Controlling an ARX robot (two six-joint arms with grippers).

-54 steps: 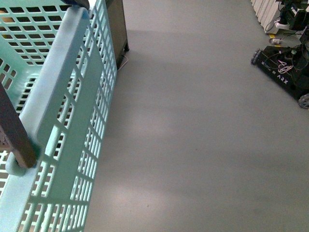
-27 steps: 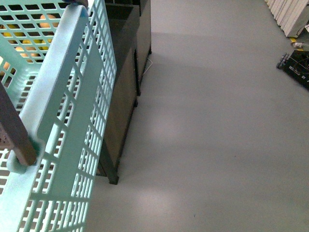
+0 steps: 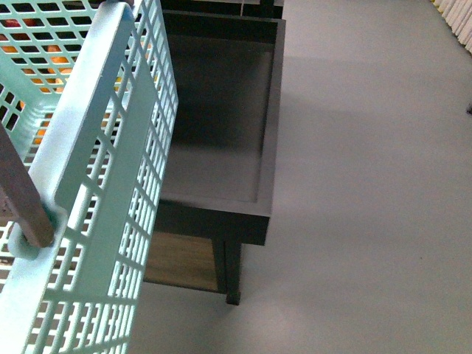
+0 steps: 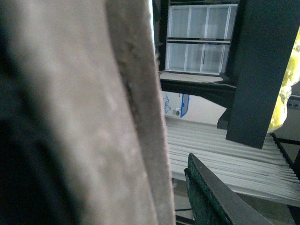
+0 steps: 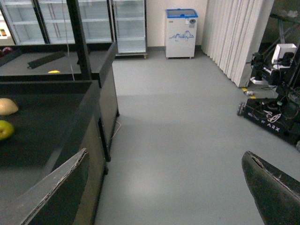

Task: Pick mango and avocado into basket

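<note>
- Right tool hangs above the floor, its fingers wide apart with nothing between them
- Left tool shows only one finger, beside a blurred brown strip that may be the handle; I cannot tell whether it is clamped
- Basket fills the robot's left side, with its handle at the near corner
- Neither mango nor avocado can be picked out: no dark green fruit is in view, and the orange and yellow fruit shows only through the basket's slots, seemingly beyond it
- The desk lies ahead and leftward; in the right wrist view it carries a pale fruit and a yellow-green fruit, both too distant to name
- Judgement: the fruit lies to the left of the free right tool, past the desk's raised rim, so that arm must swing left and reach over it; no fruit's long axis can be read yet
</note>
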